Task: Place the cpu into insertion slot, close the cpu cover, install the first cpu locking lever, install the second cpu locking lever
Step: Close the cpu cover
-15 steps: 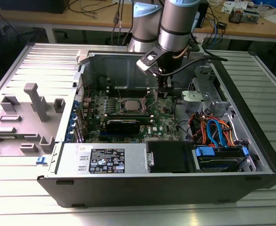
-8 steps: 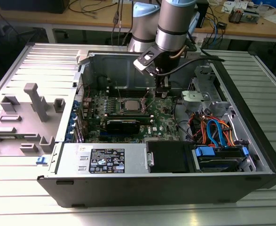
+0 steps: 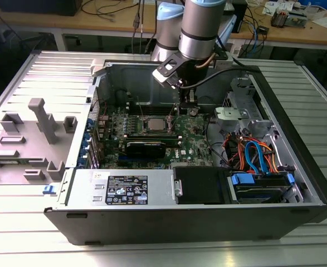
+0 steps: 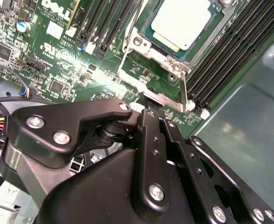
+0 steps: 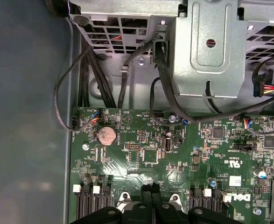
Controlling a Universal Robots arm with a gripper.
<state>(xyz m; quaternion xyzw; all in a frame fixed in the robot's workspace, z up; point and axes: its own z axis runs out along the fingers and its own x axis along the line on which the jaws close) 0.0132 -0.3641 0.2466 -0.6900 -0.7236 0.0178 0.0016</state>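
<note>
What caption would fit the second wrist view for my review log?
Shut gripper low over the motherboard, beside the cpu framed by the cpu cover, memory slots alongside.

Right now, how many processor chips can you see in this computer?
1. The chip lies in its socket on the green board, black memory slots either side, near the claw. The claw covers some board, so another could hide there.

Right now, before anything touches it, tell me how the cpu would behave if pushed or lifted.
The cpu looks like a thin, flat, metal-topped square, so it is probably stiff and cannot roll. Its smooth top likely offers little grip. It lies inside the insertion slot, whose silver rim would probably stop a sideways push.
</note>
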